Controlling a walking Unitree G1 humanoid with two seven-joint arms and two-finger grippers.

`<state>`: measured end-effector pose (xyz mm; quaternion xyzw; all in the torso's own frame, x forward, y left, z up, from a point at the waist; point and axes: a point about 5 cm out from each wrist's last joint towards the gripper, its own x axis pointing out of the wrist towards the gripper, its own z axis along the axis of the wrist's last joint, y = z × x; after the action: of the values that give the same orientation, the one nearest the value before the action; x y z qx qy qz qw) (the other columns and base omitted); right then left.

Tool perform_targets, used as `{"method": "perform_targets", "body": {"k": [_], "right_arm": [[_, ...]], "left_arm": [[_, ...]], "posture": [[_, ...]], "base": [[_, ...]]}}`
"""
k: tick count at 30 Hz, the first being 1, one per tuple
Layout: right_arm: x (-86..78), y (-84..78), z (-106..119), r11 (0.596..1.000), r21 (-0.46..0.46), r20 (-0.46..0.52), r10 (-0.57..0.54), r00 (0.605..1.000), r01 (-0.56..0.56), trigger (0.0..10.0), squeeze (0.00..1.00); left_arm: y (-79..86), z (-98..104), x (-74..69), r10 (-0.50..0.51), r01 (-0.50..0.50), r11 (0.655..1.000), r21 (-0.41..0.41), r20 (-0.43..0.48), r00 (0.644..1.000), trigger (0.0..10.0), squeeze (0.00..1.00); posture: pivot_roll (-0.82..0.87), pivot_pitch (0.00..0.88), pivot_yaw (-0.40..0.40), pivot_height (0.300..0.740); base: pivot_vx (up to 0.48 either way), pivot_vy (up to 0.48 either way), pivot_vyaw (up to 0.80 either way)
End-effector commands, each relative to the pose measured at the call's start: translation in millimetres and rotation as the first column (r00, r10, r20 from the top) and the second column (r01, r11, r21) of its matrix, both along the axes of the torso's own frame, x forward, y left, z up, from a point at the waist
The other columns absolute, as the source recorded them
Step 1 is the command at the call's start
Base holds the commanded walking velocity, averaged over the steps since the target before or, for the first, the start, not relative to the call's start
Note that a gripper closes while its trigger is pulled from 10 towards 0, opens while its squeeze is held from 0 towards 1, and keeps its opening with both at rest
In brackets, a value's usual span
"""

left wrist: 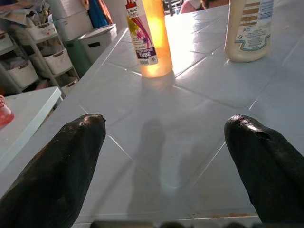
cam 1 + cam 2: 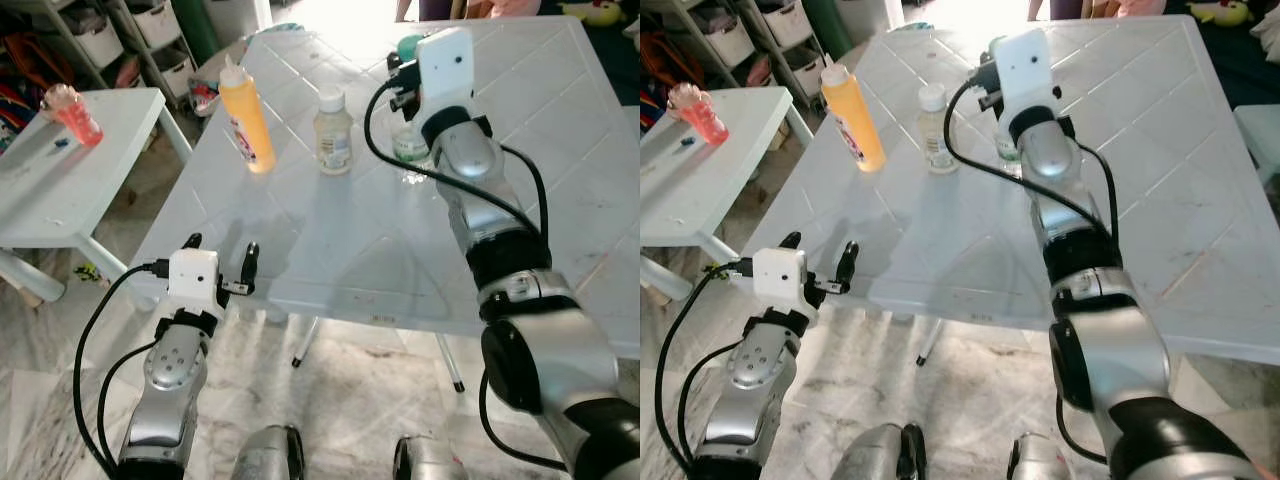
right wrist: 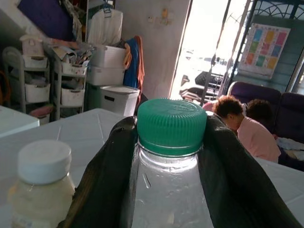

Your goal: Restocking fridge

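Note:
Three bottles stand on the white tiled table [image 2: 330, 230]: an orange squeeze bottle [image 2: 247, 115], a cream bottle with a white cap [image 2: 333, 130], and a clear bottle with a green cap [image 2: 410, 143]. My right gripper [image 3: 171, 156] reaches over the table and is shut on the clear bottle, one black finger [image 3: 102, 180] pressed on each side just below the green cap [image 3: 172, 124]. My left gripper [image 2: 220, 258] stands open at the table's near left edge with nothing between its fingers; the orange bottle [image 1: 152, 38] and the cream bottle [image 1: 249, 28] lie well beyond it.
A low white side table [image 2: 90, 170] to the left carries a pink bottle [image 2: 73, 113]. Shelves with storage bins [image 2: 150, 30] stand at the back left. People sit on a purple sofa [image 3: 247, 128] beyond the table. Tiled floor lies below the table's near edge.

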<state>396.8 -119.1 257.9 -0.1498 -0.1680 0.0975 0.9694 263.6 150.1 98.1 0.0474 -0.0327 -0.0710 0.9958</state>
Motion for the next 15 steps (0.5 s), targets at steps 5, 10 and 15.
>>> {"method": "perform_targets", "body": {"k": [5, 10, 15], "right_arm": [[-20.1, 7.8, -16, 0.997, -0.047, -0.084, 0.054, 0.995, -0.058, 1.8, 0.00], [-35.5, 11.7, -23, 0.993, -0.081, -0.090, 0.078, 0.993, -0.085, 10.0, 0.00], [-44.9, 13.7, -34, 0.995, -0.075, -0.106, 0.055, 0.993, -0.063, 10.0, 0.00]], "left_arm": [[-1.4, -8, 4.1, 0.004, -0.004, 1.000, 0.004, -0.035, 0.999, 10.0, 0.00], [-6.6, -11, 14.6, 0.076, -0.077, 0.997, -0.017, -0.069, 0.995, 10.0, 0.00], [-8.7, -9, 20.6, 0.106, -0.107, 0.994, -0.009, -0.064, 0.992, 10.0, 0.00]], "posture": [[0.05, 0.082, 0.100, 0.740], [0.03, 0.071, 0.091, 0.740], [0.03, 0.071, 0.088, 0.740]], "base": [[0.000, 0.000, 0.00], [0.000, 0.000, 0.00], [0.000, 0.000, 0.00]]}}
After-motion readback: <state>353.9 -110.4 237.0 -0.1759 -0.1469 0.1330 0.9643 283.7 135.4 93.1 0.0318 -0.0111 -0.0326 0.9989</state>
